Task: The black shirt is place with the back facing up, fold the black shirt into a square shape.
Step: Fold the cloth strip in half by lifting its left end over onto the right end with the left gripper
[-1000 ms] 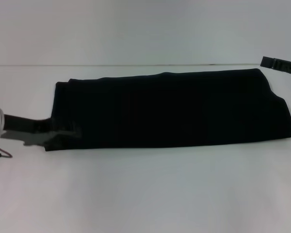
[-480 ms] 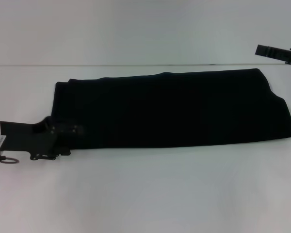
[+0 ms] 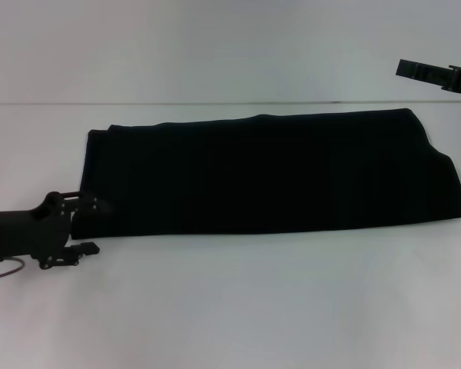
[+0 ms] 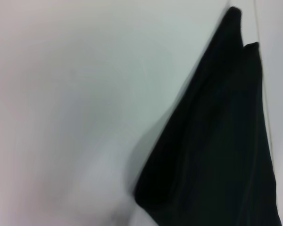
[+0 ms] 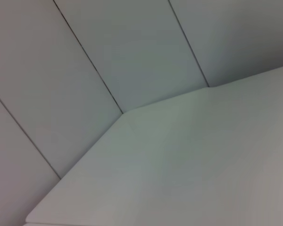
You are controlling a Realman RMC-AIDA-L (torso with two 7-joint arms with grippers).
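You have a broad white table (image 3: 238, 307) with a smooth, matte top, and across its middle lies the black shirt (image 3: 269, 173), already folded down into a long band. Its long axis runs left to right, the far edge close to where the table meets the wall. The cloth is plain, soft and dull black, with faint ridges along the length; no lettering shows. The right end is cut at a slant and rounded off, while the left end shows stacked layers with a slightly stepped corner. In the left wrist view the same band (image 4: 217, 155) narrows away to a pointed, doubled corner.

What matters for your next move: the shirt's near left corner lies just right of the left gripper (image 3: 81, 224), which sits low at the left edge of the table, touching or nearly touching that corner. That arm is by far the nearer one. Its fingers appear spread wide, one above the cloth edge and one below on the table side, and nothing looks to be held, though black on black makes this hard to judge.

The right gripper (image 3: 434, 74) hangs high at the far right, well apart from the shirt; you cannot tell how its jaws stand. Its wrist view shows only table and wall panels.

To reach a square, the band probably needs folding end over end along that long axis.
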